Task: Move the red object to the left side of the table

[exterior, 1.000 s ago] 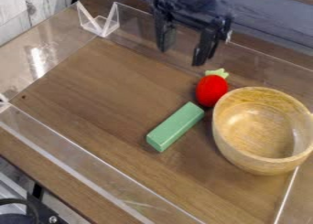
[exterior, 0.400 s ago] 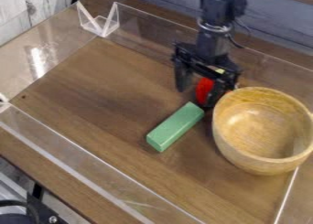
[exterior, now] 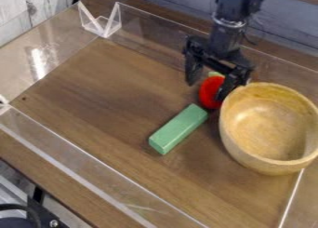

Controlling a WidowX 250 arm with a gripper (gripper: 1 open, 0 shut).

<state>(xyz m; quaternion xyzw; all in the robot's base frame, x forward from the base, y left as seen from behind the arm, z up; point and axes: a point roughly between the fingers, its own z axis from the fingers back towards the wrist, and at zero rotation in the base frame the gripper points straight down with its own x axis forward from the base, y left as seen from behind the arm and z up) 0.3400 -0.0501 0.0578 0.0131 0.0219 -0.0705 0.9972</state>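
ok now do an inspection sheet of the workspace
surface: brown wood-grain tabletop, low clear walls at its edges
job's things: small rounded red strawberry-like toy with green top, between the claw's fingers, not yet at the left side
clutter: green rectangular block in front of the toy; round tan wooden bowl right beside the toy
claw: black claw, open around the toy, no firm grip seen
cables: dark cable-like piece at the lower left corner
surroundings: pale ribbed surface beyond the upper left edge

Block (exterior: 179, 130) left of bowl (exterior: 269, 127)
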